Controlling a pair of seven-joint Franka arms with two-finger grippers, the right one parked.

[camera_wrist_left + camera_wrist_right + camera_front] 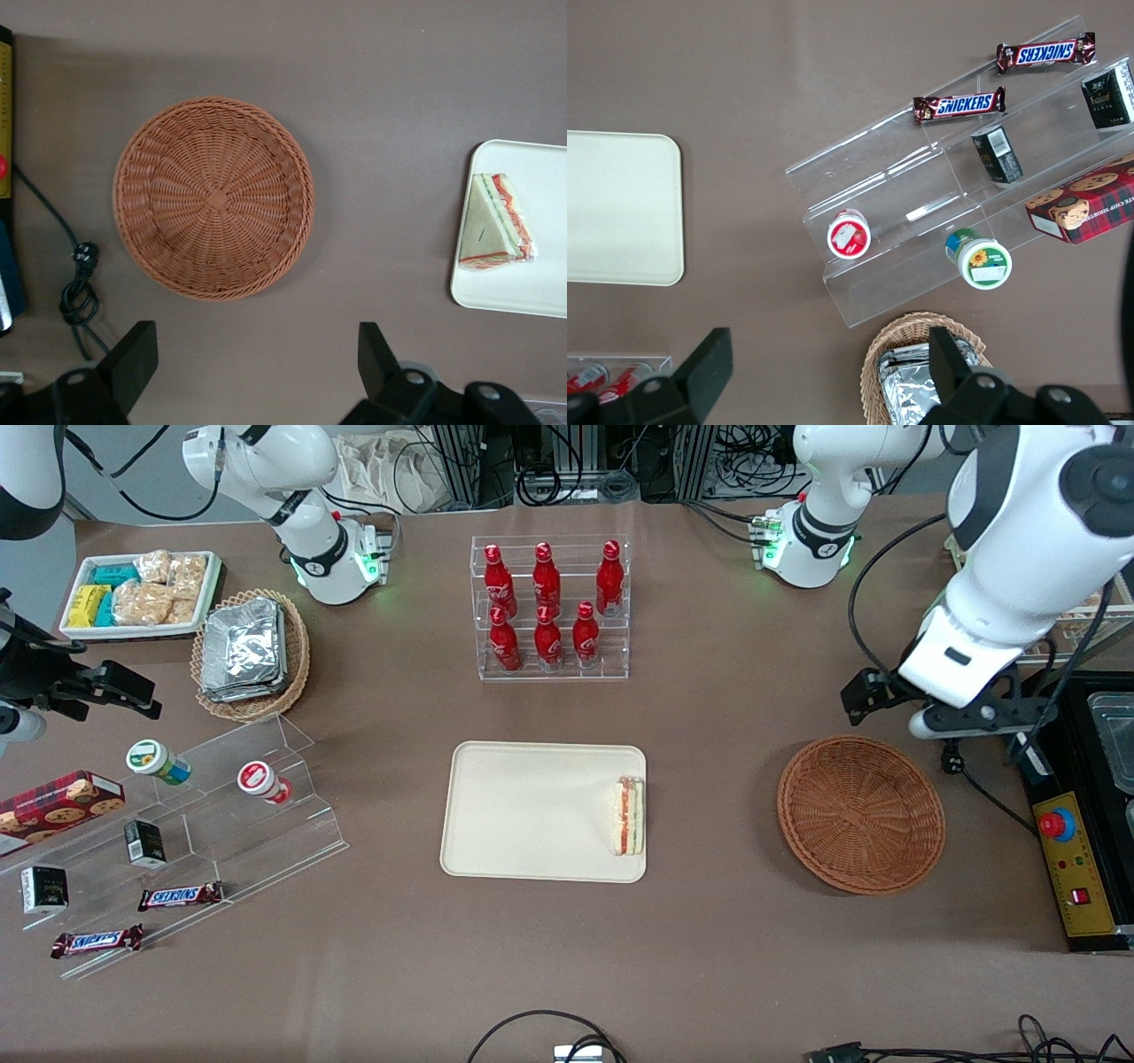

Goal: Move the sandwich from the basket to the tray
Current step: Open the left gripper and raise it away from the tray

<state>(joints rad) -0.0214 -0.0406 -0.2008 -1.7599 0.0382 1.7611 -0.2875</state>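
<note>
Pincer (252,367) tips cut off, apparently spread.

White glossy arm w/ black joints, black gripper (252,372) fingers.

Left pincer (252,372) raised, fingers apart

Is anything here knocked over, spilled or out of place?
Mostly tidy. The sandwich lies at the very edge of the tray, on the side nearest the empty basket. Two small cups stand upright on the clear stepped stand. The gripper hangs open above the table beside the basket.
</note>
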